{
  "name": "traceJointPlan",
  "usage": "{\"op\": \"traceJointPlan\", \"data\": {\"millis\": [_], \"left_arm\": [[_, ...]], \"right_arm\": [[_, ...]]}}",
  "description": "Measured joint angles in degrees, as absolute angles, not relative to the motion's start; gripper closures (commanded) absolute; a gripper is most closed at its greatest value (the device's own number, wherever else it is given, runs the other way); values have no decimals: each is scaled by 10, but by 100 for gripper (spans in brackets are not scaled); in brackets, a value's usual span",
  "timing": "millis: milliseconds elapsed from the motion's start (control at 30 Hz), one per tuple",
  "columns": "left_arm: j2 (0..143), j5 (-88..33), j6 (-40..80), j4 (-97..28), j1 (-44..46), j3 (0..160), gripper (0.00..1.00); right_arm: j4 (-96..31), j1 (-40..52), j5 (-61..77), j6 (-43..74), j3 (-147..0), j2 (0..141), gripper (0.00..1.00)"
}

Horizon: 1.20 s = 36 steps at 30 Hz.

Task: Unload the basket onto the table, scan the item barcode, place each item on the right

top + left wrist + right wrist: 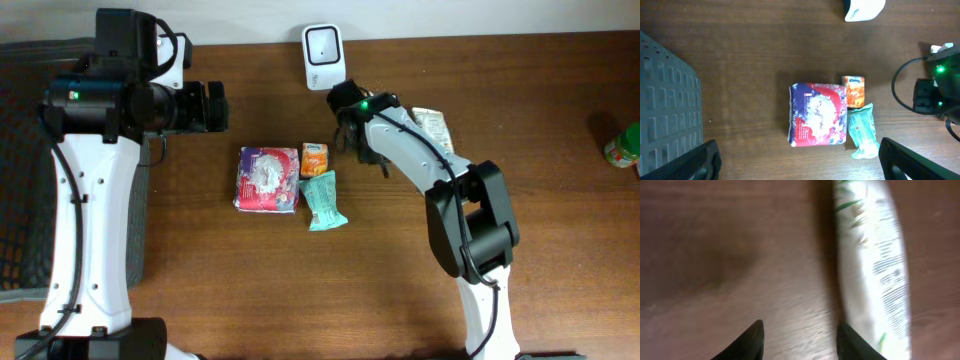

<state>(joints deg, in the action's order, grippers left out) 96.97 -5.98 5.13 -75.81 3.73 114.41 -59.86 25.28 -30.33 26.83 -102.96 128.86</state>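
lying on the bench [200,250], the white-and-green packet [875,265] sits just beside the right gripper [799,339], whose fingers stand apart around nothing. the white scanner [323,45] stands near. the left gripper [216,106] gapes wide, empty.

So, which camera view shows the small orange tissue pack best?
The left wrist view: the orange Kleenex pack lies unobstructed there and its brand name can be read. The overhead view shows the pack smaller, its print unreadable. The right wrist view does not show it.
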Motion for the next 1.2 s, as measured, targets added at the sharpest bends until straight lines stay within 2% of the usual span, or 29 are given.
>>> {"op": "traceJointPlan", "data": {"millis": [100, 267, 400, 533, 633, 733, 900, 1067, 1100, 1167, 1200], "left_arm": [[970, -60, 51, -759, 37, 1144, 1], [970, -60, 51, -758, 37, 1144, 1], [970, -60, 51, -758, 37, 1144, 1], [970, -60, 51, -758, 37, 1144, 1], [970, -60, 51, -758, 37, 1144, 1], [970, -60, 51, -758, 37, 1144, 1], [970, -60, 51, -758, 37, 1144, 1], [970, -60, 51, -758, 37, 1144, 1], [970, -60, 51, -758, 37, 1144, 1], [970, -60, 51, -758, 37, 1144, 1], [970, -60, 51, -758, 37, 1144, 1]], "right_arm": [[-645, 251, -268, 267, -1068, 1289, 42], [-684, 212, -269, 243, -1147, 1288, 33], [-671, 162, -270, 176, -1116, 1288, 28], [-655, 110, -231, 167, -1097, 1288, 26], [-646, 88, -212, 148, -1096, 1288, 13], [-632, 39, -101, 128, -1096, 1288, 12], [-632, -108, 221, 1, -1093, 1288, 13], [-559, -147, 354, -50, -999, 1289, 23], [-535, -146, 375, -51, -974, 1289, 29], [-493, -145, 412, -55, -933, 1287, 53], [-480, -143, 420, -56, -923, 1286, 73]]}}
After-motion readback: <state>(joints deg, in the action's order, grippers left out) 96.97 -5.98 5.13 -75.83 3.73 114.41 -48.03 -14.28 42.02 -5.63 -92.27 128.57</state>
